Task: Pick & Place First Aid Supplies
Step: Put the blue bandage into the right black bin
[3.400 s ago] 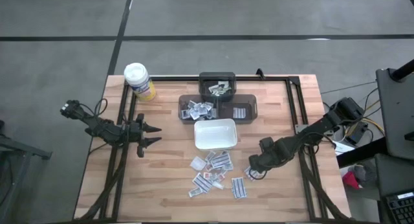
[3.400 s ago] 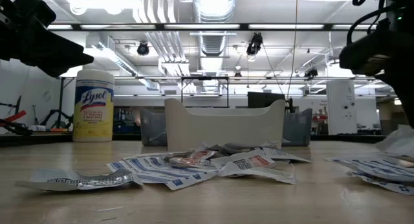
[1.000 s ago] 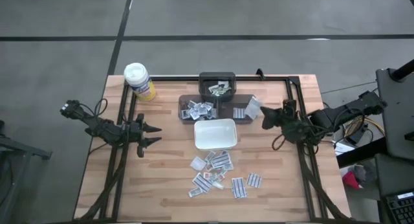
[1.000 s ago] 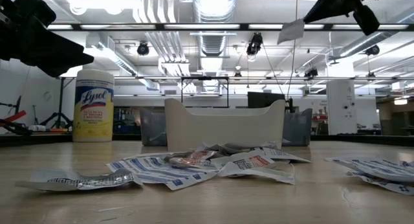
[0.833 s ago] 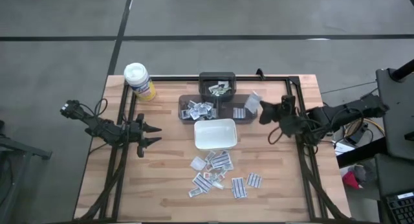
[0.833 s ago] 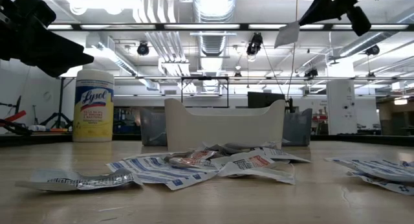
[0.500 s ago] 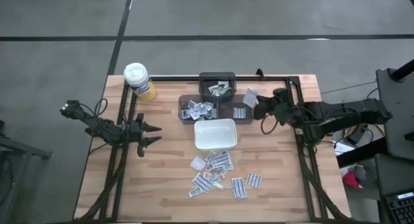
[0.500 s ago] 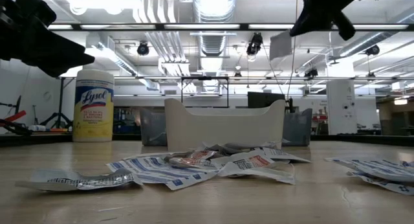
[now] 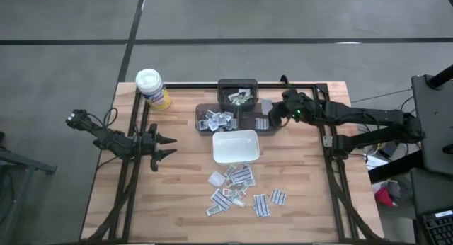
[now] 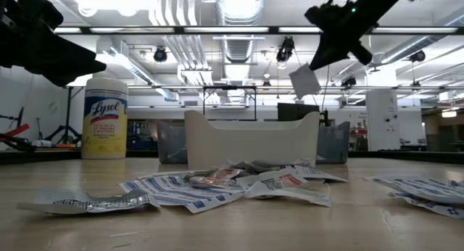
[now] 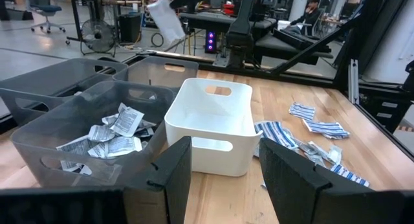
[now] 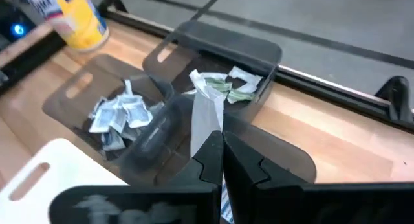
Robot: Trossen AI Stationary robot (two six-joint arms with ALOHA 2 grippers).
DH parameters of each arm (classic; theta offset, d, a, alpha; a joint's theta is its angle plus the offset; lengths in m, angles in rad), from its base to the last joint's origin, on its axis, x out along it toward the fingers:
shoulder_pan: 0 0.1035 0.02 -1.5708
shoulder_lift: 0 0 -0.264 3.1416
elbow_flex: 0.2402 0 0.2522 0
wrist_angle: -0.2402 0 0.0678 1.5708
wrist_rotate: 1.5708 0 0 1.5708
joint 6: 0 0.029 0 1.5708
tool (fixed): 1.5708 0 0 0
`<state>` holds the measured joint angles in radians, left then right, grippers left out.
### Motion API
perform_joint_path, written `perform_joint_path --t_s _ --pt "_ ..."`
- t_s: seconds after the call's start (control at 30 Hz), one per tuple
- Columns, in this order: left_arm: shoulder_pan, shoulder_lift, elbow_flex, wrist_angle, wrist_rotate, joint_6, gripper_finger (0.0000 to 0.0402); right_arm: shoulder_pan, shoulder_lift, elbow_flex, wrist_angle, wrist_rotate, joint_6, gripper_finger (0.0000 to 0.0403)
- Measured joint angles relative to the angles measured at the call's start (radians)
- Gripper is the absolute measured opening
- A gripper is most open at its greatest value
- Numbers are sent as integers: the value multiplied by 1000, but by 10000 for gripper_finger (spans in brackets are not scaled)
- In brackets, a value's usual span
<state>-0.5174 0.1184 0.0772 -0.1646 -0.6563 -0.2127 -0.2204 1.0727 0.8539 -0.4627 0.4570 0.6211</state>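
Hanging edge-down, the white packet (image 9: 267,107) is dangling from the right gripper (image 9: 277,112), whose fingers are pinching it tight, directly above the right-hand grey bin (image 9: 263,118); the left gripper (image 9: 170,146) is waiting well apart, fingers spread, holding nothing

The print on the loose packets (image 9: 237,186) on the table is too small to read from above. In the low view the white dish (image 10: 252,141) hides most of the grey bins (image 10: 332,142) behind it, and the packets at the right edge (image 10: 428,188) are cut off by the frame. The packet (image 12: 207,115) pinched in the right gripper (image 12: 222,151) shows only edge-on in the right wrist view (its face cannot be made out). The bin beneath it is partly covered by the 2 fingers (image 12: 249,169). The left gripper's fingers run off the left wrist picture's bottom edge.
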Motion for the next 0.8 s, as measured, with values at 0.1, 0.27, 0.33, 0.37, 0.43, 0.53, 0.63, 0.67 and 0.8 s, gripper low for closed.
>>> perform_joint_path --t_s 0.1,0.27,0.33,0.37,0.43,0.53,0.63,0.67,0.8 --pt "0 0 0 0 0 0 177 -50 45 0 24 -68 -47 8" --pt "0 0 0 0 0 0 177 -115 122 0 31 -182 -105 8" --pt "0 0 0 0 0 0 177 -131 153 0 32 -217 -125 8" --pt "0 0 0 0 0 0 177 -139 166 0 32 -234 -134 8" --pt "0 0 0 0 0 0 177 -153 194 0 33 -272 -161 8" --pt "0 0 0 0 0 0 177 -177 233 14 32 -324 -204 8" --pt "0 0 0 0 0 0 177 -204 270 48 16 -391 -264 8" --pt "0 0 0 0 0 0 177 -213 283 65 1 -408 -286 8" --pt "0 0 0 0 0 0 177 -251 352 159 -115 -463 -391 8"
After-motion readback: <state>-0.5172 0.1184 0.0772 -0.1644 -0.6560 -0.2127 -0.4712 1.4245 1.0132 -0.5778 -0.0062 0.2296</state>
